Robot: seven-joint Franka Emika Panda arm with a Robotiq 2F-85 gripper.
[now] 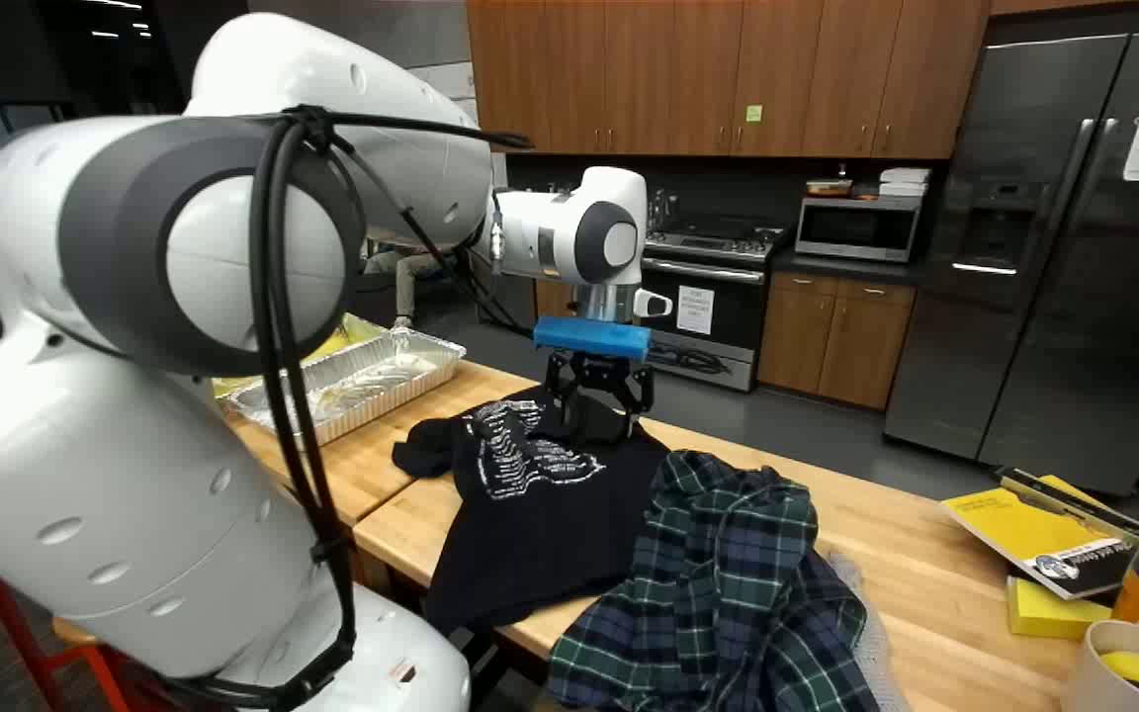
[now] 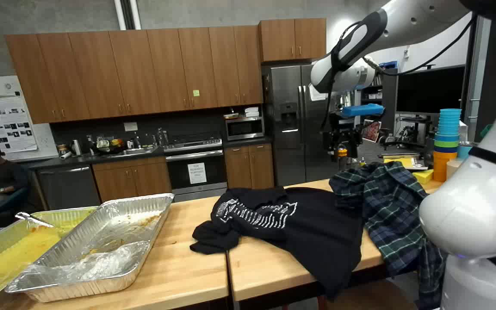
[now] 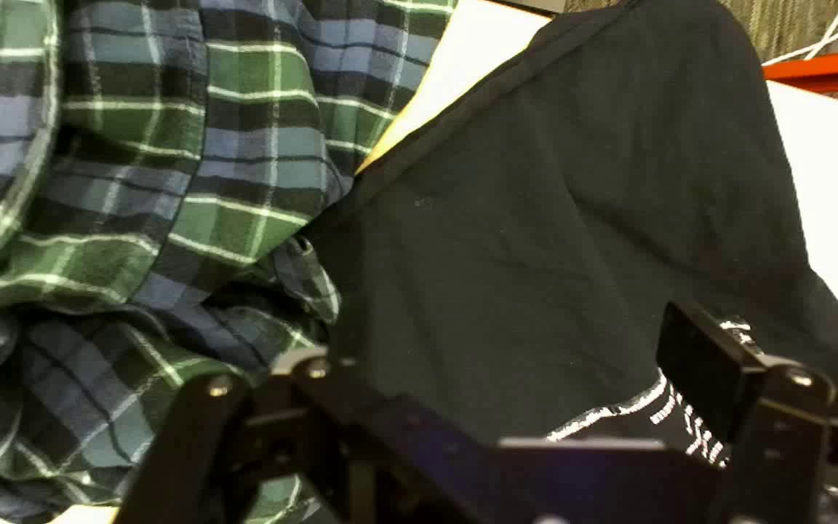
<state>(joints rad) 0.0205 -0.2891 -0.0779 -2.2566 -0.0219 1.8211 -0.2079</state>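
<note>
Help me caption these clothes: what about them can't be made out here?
White print on the black shirt, both exterior views: any wording too small to read.
Same print, wrist view: partly hidden by the gripper.
Plaid shirt: cut off by the bottom edge in an exterior view; by the left edge in the wrist view.

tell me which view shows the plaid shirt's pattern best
The wrist view: the plaid shirt appears closest there, its checks large and clear, though the frame crops it at the left and top. Both exterior views show more of its outline, but smaller.
</note>
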